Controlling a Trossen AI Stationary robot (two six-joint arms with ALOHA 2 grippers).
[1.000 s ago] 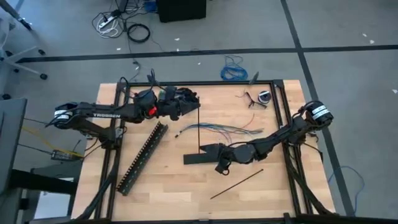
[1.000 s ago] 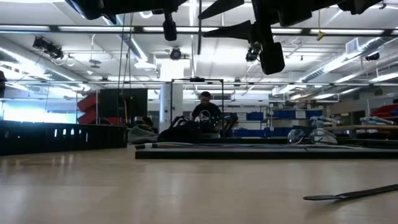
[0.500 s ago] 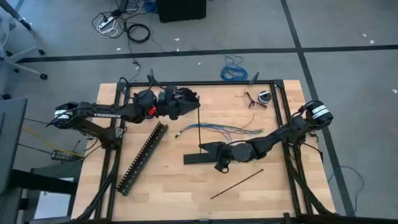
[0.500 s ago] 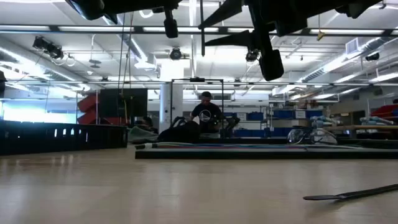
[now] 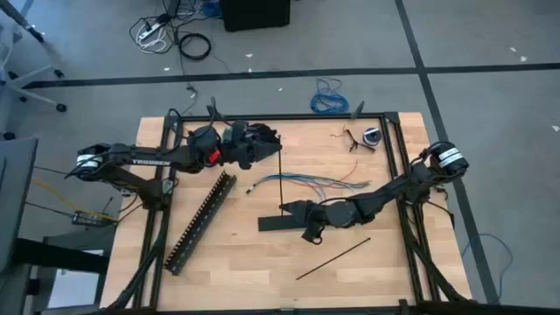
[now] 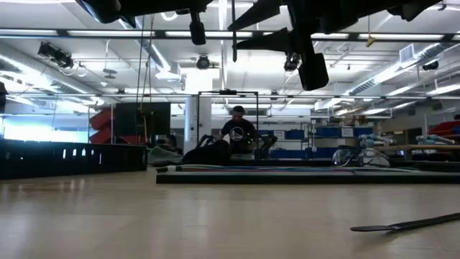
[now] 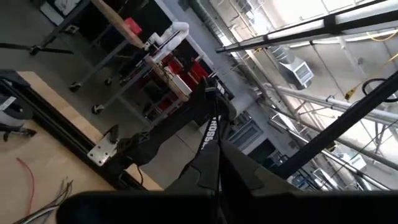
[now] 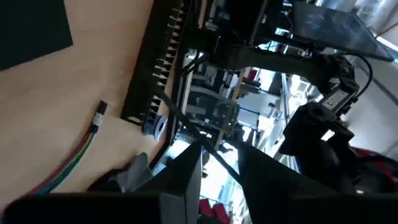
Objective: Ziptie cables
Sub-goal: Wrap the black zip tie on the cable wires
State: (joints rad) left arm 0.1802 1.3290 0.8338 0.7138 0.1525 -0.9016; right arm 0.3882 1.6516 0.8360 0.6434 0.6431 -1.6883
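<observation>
Nearest the near edge, right of centre, one loose ziptie (image 5: 332, 259) is seen lying slantwise on the counter (image 5: 254, 271), well apart from everything else; bare wood is left around it and across the near left corner. Black frame rails (image 5: 409, 254) are run along the counter's left and right edges. Farther in, the right tool (image 5: 289, 210) is held above the middle of the counter, over the left end of a wide flat black bar (image 5: 278, 224). In the right wrist view its fingers (image 8: 186, 171) are seen standing apart, with the second ziptie (image 5: 280, 179) passing through the gap. To the left, a long slotted duct (image 5: 199, 223) is laid diagonally. Just beyond the right tool, the cables (image 5: 315, 184), one bundle, are spread on the wood, with ends fanned toward the right. Two zipties are counted in all. The second one is stretched from the right tool to the left tool (image 5: 273, 144), which is closed on its far end. The word TROSSEN (image 5: 144, 161) can be read on the left arm. Beyond the far edge, a blue coil (image 5: 329, 98) lies on the floor.
</observation>
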